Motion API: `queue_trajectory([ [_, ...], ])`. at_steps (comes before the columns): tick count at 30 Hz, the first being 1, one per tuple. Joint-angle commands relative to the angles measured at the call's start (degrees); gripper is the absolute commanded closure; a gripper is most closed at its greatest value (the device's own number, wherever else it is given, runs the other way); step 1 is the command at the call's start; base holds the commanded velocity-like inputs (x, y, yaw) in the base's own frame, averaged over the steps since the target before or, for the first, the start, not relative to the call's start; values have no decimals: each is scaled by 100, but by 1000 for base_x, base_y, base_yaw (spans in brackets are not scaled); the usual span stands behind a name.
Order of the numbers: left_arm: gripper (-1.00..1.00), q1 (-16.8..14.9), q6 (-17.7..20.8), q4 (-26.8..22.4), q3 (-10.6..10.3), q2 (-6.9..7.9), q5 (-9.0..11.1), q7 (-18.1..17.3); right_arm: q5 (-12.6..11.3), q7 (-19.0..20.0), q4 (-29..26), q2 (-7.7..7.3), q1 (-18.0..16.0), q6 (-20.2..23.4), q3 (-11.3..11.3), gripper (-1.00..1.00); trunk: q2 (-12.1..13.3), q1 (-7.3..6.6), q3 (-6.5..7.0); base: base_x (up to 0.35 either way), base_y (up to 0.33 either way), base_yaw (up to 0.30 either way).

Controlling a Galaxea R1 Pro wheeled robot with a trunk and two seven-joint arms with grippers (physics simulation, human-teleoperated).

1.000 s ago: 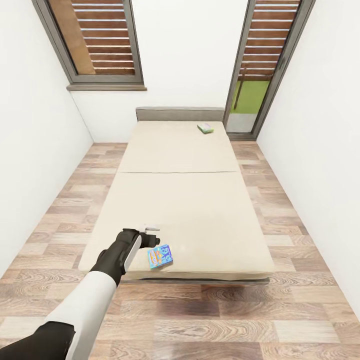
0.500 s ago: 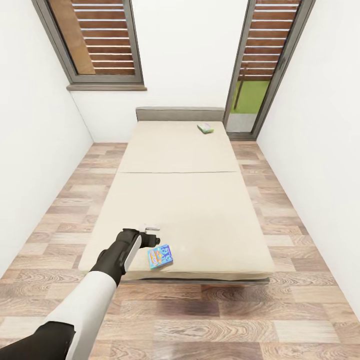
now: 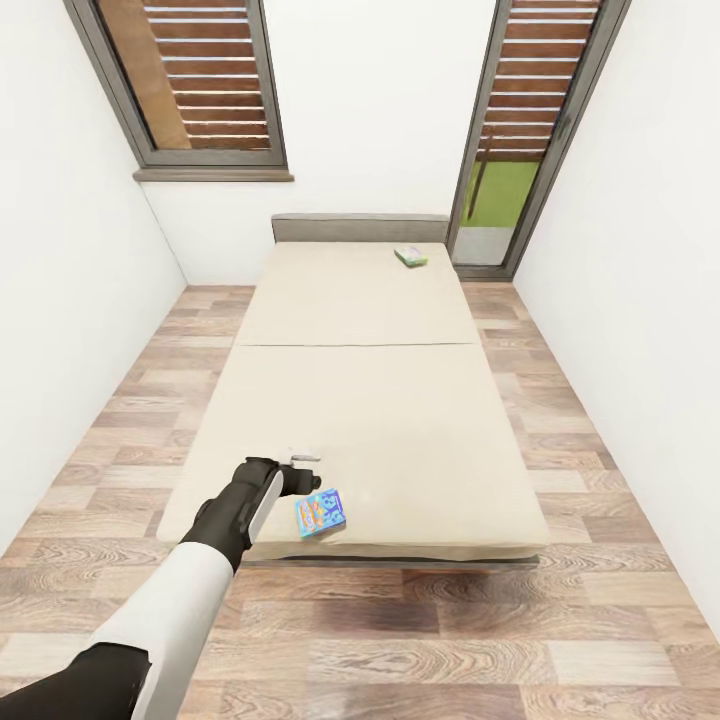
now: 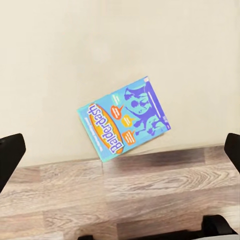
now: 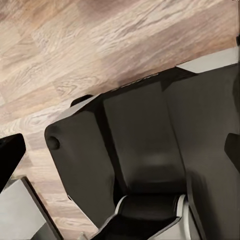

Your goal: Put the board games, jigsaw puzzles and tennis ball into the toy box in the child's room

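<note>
My left gripper (image 3: pixel 305 470) hangs over the bed's (image 3: pixel 400 420) near corner, above a blue game (image 3: pixel 321 513).

In the left wrist view its fingers (image 4: pixel 11 155) stand wide apart, holding nothing; the blue game (image 4: pixel 125 123) lies flat at the mattress edge, floor (image 4: pixel 150 195) just past it. The head view adds a second game (image 3: pixel 410 257) near the headboard (image 3: pixel 360 227). In the right wrist view the right gripper's fingers (image 5: pixel 10 152) are spread over the robot's dark base (image 5: pixel 140 150), empty.

Ahead of me, white walls (image 3: pixel 370 110) enclose a wood-plank floor (image 3: pixel 420 640). At twelve o'clock lies a beige bed (image 3: pixel 360 400); grey-framed windows (image 3: pixel 195 85) stand at eleven and one.
</note>
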Motion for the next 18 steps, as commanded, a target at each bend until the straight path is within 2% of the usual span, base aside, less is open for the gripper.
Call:
queue_trajectory([
  [1, -100, -3, 23, -7, -6, 3, 4, -1, -106, -28, -26, -1, -34, 34, 35, -100, -9, 3, -8, 0, 0, 0],
  [8, -100, -3, 6, -7, -15, 46, -1, -15, -212, -57, -253, -22, -83, 135, 18, -100, -9, 3, -8, 0, 0, 0],
  [10, -100, 0, 15, -7, 6, 120, 1, -14, -219, -29, -271, -36, -85, 144, 18, -100, -9, 3, -8, 0, 0, 0],
  [14, -100, 5, -4, -7, 166, 262, 10, -23, -224, 70, -287, -57, -87, 146, 15, -100, -9, 3, -8, 0, 0, 0],
  [18, -100, 6, -16, -51, 272, 281, 6, -26, -225, 404, -295, -80, -88, 146, 11, -100, -9, 3, -8, 0, 0, 0],
])
